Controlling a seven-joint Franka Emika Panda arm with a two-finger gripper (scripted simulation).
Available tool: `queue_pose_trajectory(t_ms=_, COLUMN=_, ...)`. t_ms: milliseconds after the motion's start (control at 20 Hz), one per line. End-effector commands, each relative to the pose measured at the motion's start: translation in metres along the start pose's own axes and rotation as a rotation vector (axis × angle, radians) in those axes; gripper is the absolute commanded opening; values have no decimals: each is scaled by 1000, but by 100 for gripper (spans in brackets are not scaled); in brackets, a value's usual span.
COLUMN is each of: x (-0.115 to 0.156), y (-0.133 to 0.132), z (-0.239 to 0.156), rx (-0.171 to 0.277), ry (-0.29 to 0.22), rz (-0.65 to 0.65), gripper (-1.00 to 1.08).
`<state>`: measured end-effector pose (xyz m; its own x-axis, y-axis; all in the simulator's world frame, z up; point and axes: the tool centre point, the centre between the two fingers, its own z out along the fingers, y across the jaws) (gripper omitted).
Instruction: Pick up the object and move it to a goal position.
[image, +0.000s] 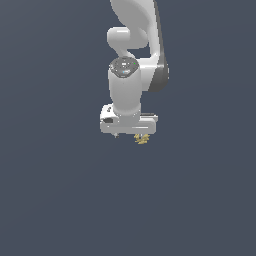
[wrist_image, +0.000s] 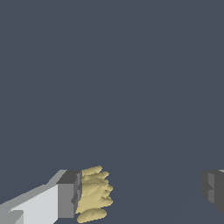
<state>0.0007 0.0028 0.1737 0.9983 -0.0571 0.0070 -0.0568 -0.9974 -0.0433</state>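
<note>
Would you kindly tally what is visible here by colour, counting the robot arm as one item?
White and grey: 1, the robot arm with its gripper.
Yellow-gold: 1, the small spiky object beside one finger.
Total: 2.

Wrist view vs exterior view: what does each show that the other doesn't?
Wrist only: both fingers, set wide apart, with the yellow object lying against one finger while the other stands well clear of it.
Exterior only: the arm's white links above the gripper, seen from outside.
Both: the spiky yellow object at the gripper, over a plain dark grey background.
</note>
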Motion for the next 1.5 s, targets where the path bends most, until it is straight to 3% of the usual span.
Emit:
queue_pose_trajectory(t_ms=0, x=-2, y=-2, z=2, rx=-1, ry=-1, rz=28, gripper=100)
queue_pose_trajectory(t_ms=1450, x=-48, y=-38, z=47, rx=-21, ry=0, rz=664, gripper=100)
